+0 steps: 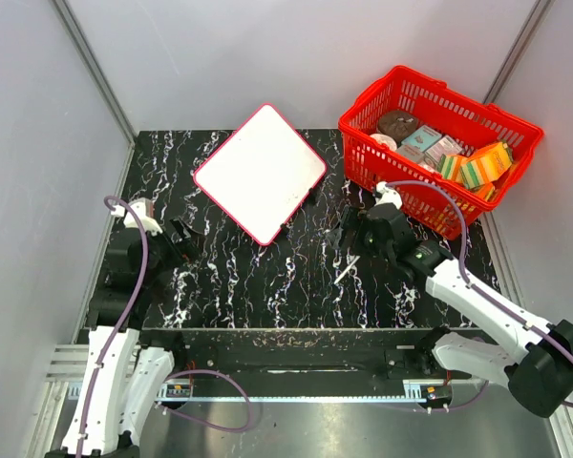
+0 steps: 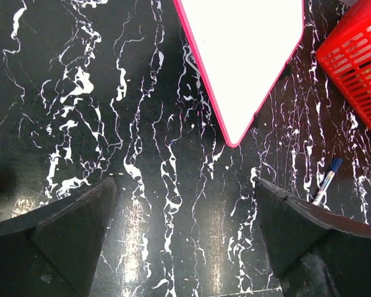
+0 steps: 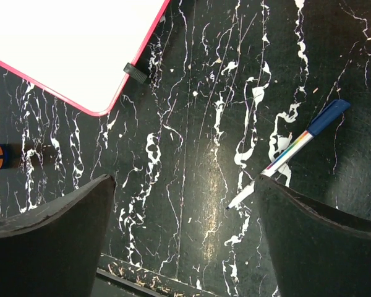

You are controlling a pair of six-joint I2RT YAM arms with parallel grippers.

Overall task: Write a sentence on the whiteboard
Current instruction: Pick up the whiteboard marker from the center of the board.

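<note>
The whiteboard (image 1: 260,172) lies flat near the far edge of the worktop (image 1: 267,286), about midway along it and turned so its corners point diamond-wise; no writing shows on it, so the sentence is not yet begun. A marker (image 3: 290,151) lies loose on the worktop towards the near right of the board. Its long axis is diagonal, with the blue cap pointing to the far right corner, where a red basket (image 1: 468,97) stands. The right pincer (image 3: 185,204) hovers just beside the marker, jaws spread and empty. The left pincer (image 2: 185,210), likewise spread and empty, sits well apart near the left edge. The right arm looks better placed to pick up the marker.
</note>
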